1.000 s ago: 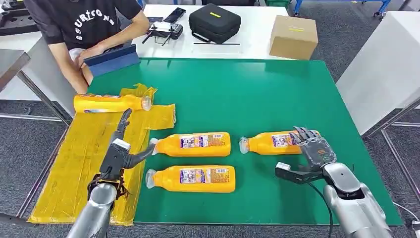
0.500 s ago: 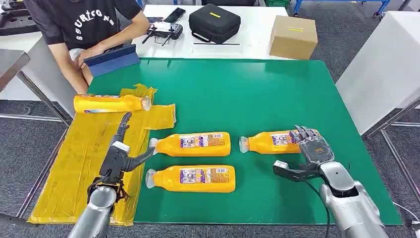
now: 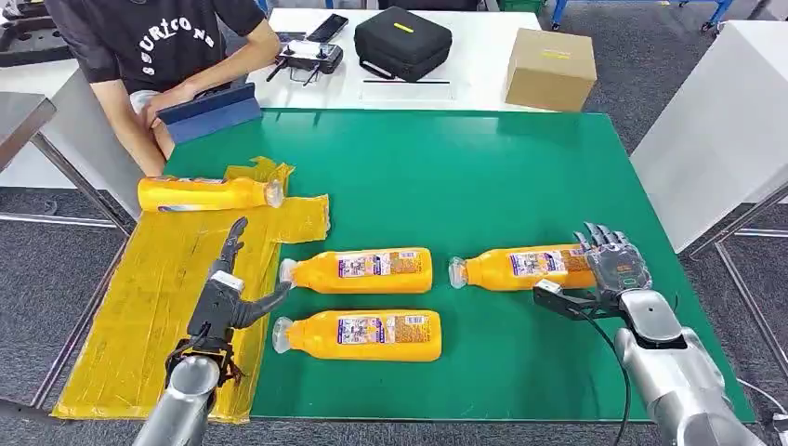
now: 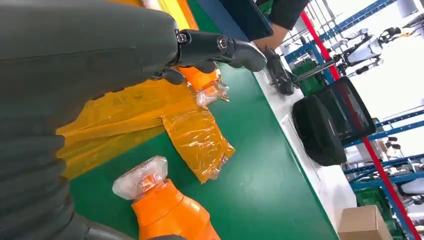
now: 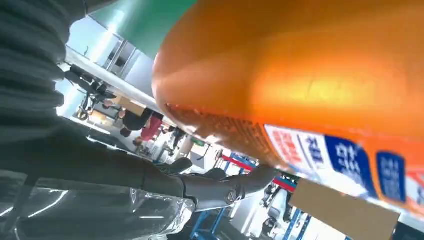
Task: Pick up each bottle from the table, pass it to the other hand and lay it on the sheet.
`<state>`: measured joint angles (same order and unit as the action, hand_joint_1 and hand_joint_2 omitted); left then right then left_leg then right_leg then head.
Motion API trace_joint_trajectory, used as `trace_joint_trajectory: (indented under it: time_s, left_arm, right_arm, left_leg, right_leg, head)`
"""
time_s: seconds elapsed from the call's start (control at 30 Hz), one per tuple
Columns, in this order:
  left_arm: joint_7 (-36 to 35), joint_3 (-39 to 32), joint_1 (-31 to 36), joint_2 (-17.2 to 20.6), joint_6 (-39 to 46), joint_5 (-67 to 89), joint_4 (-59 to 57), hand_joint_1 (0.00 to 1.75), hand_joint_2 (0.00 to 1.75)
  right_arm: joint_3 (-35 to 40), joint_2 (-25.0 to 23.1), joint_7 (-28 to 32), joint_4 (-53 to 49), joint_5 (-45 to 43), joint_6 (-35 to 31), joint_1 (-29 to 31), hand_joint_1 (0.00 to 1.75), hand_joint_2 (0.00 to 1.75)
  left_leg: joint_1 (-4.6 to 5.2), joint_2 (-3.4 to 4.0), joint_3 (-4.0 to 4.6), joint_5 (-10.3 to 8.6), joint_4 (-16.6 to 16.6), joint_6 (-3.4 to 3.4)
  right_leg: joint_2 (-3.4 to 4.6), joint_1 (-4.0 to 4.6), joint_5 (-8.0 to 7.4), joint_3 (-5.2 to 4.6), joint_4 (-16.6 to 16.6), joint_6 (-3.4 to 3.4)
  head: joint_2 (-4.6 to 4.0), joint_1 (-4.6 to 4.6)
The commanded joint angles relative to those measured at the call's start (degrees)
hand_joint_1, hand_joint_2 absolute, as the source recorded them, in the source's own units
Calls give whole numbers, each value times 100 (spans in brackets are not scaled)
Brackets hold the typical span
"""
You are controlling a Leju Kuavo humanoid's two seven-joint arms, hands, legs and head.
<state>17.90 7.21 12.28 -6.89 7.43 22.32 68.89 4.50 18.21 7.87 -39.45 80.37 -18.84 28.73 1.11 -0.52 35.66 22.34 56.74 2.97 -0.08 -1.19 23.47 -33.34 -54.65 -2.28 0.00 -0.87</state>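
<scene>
Three orange bottles lie on the green table (image 3: pixel 465 177): a near one (image 3: pixel 362 334), a middle one (image 3: pixel 358 269) and a right one (image 3: pixel 520 267). Another bottle (image 3: pixel 209 193) lies on the yellow sheet (image 3: pixel 139 307). My right hand (image 3: pixel 609 269) is open at the right bottle's base end, fingers spread above it and thumb stretched along its near side. The right wrist view has that bottle (image 5: pixel 300 65) very close, above the fingers in the picture. My left hand (image 3: pixel 228 288) is open over the sheet's edge, just left of the middle bottle's cap (image 4: pixel 142 177).
A person sits at the back left with a blue tablet (image 3: pixel 209 111). On the white table behind stand a black case (image 3: pixel 402 42), a controller (image 3: pixel 311 58) and a cardboard box (image 3: pixel 551 67). Another white table (image 3: pixel 725 121) stands to the right.
My right hand has slid right and a little farther away, to the base end of the right bottle. The left hand has hardly moved, and the bottles lie as before.
</scene>
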Motion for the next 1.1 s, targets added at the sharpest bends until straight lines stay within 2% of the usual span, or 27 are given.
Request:
trace_joint_trajectory:
  time_s: [0.03,0.2,0.4,0.6,1.1]
  left_arm:
    - [55,-99,59,11,24,-79,-340,0,175]
    - [60,-66,127,0,28,-135,-422,0,175]
    - [57,-61,97,21,34,-160,-379,0,175]
    - [44,-108,110,15,41,-197,-324,0,175]
    - [44,-113,103,9,31,-199,-314,0,175]
  right_arm:
    - [-265,-287,397,847,-239,-351,390,0,175]
    - [-205,-369,886,909,-451,-333,403,0,175]
    - [-10,-433,1184,979,-510,-145,510,0,175]
    - [182,-405,1164,1153,-517,186,780,0,175]
    - [239,-389,1056,1270,-505,337,867,0,175]
  left_leg:
    - [-3,13,-19,8,-3,-16]
    - [-4,13,-30,12,-3,-23]
    - [-5,16,-24,10,-2,-20]
    - [-4,20,-29,13,-2,-24]
    - [-5,15,-29,12,0,-23]
  right_leg:
    - [11,4,3,17,6,10]
    - [10,4,7,27,6,14]
    - [14,4,5,21,5,12]
    - [18,4,7,24,4,15]
    - [12,4,8,26,3,15]
  head:
    - [0,0]
    - [0,0]
    - [0,2]
    - [0,0]
    - [0,0]
